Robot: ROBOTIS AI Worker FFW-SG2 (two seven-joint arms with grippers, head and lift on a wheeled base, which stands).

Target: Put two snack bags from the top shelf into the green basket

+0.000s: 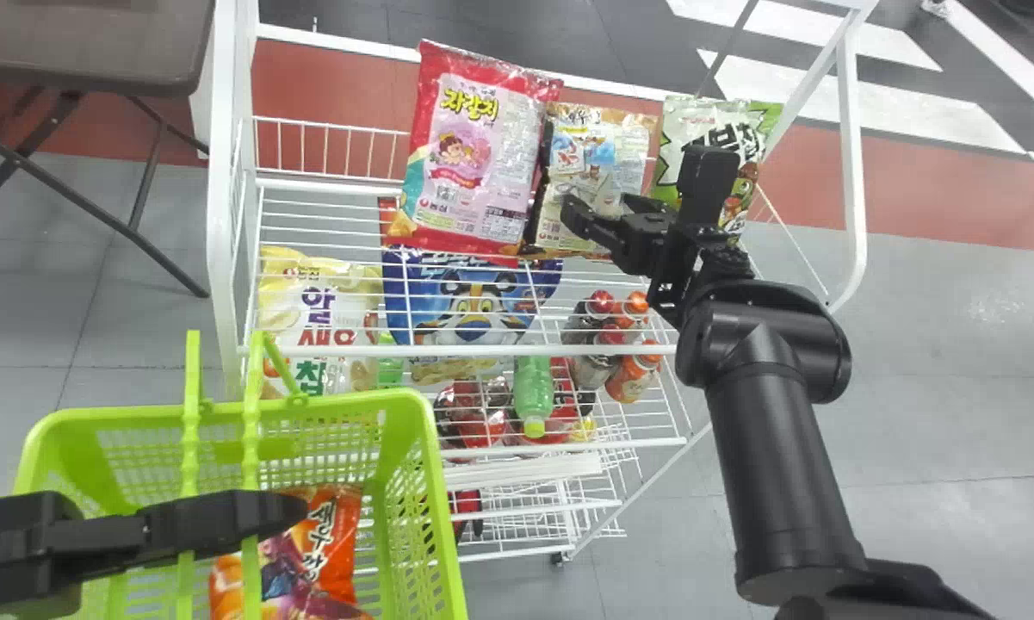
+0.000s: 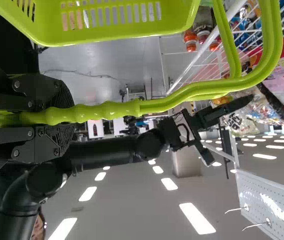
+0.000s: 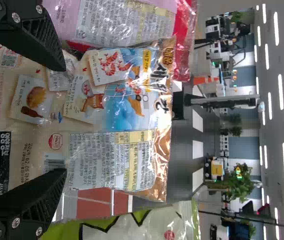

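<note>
My right gripper is spread wide in front of the beige snack bag on the top shelf. In the right wrist view its two fingers stand well apart with the bag's printed back beyond them and nothing pinched between; whether either tip touches the film, I can't tell from here. My left gripper is clamped on the green basket's handles, one finger lying across them.

On the shelf, the beige bag stands between a red-and-pink bag, on my left, and a green bag, on my right. All three are upright on the white wire rack.

The green basket is in front of the rack, towards my left, with one orange snack bag already inside. Lower in the rack I can make out a pale yellow bag, a blue bag with a cartoon tiger, some red-capped bottles and a green bottle. Over on my far left sits a brown-grey table.
</note>
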